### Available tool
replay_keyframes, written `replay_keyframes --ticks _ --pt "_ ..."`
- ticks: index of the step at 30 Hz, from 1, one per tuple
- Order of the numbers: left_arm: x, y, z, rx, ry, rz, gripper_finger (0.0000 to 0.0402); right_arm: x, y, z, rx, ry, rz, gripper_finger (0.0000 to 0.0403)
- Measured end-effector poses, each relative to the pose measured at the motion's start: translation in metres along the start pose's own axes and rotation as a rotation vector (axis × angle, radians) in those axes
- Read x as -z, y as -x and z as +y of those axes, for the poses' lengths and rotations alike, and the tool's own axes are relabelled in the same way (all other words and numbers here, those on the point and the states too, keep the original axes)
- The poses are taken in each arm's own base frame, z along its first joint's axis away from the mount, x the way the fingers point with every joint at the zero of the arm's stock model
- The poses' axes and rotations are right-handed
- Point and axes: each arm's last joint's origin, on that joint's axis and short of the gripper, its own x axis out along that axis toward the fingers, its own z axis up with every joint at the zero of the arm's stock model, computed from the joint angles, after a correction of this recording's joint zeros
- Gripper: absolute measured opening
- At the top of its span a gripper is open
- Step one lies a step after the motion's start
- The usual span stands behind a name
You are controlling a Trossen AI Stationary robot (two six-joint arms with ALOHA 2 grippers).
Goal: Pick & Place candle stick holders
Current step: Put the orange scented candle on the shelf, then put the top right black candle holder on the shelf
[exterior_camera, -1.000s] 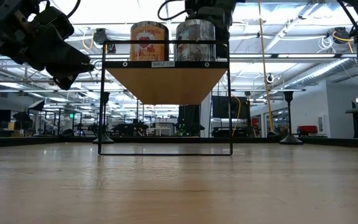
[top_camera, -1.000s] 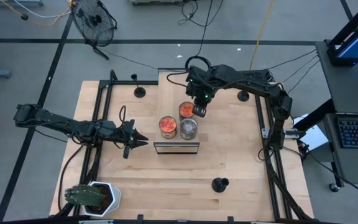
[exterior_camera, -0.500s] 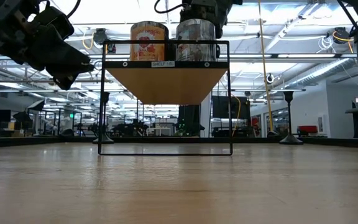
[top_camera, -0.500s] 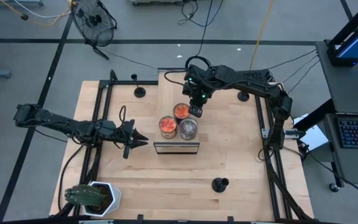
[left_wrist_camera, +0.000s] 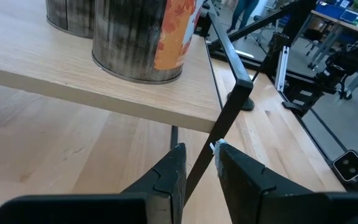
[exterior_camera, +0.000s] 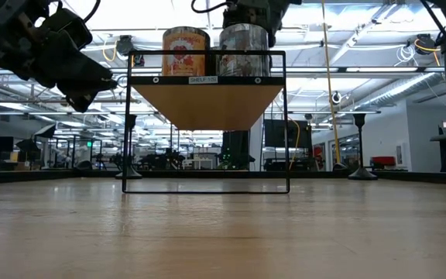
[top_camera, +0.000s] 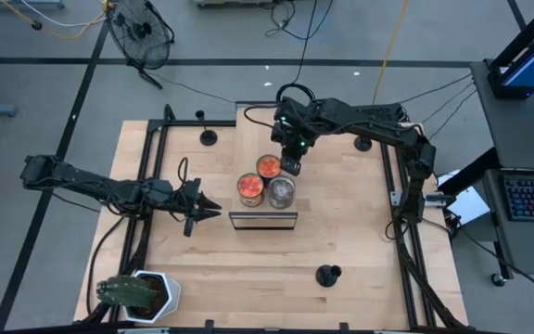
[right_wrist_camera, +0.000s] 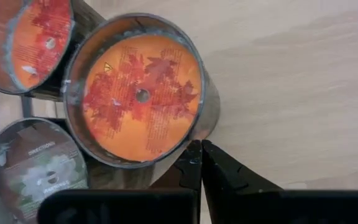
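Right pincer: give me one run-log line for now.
right pincer: shut, empty, beside rear orange-lid jar | left pincer: waiting left of shelf | candle stick holders: untouched

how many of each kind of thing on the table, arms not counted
candle stick holders: 3
jars: 3
shelf: 1
potted plant: 1
total: 8

Three round jars (top_camera: 268, 180) sit clustered on a small shelf (top_camera: 263, 220); a potted plant (top_camera: 137, 295) occupies the table's corner.
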Motion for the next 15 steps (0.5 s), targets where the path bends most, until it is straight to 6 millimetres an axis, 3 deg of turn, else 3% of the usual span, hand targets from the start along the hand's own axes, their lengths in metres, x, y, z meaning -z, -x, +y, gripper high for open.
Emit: replay_keyframes --ticks 4,15 --pt "0.0 0.0 0.0 0.003 0.018 0.001 0.0093 0.008 0.018 0.0 0.172 0.003 0.016 0.0" --pt "0.001 0.0 -0.003 0.024 0.029 0.008 0.0093 0.056 0.105 0.02 0.487 -0.206 -0.021 0.0"
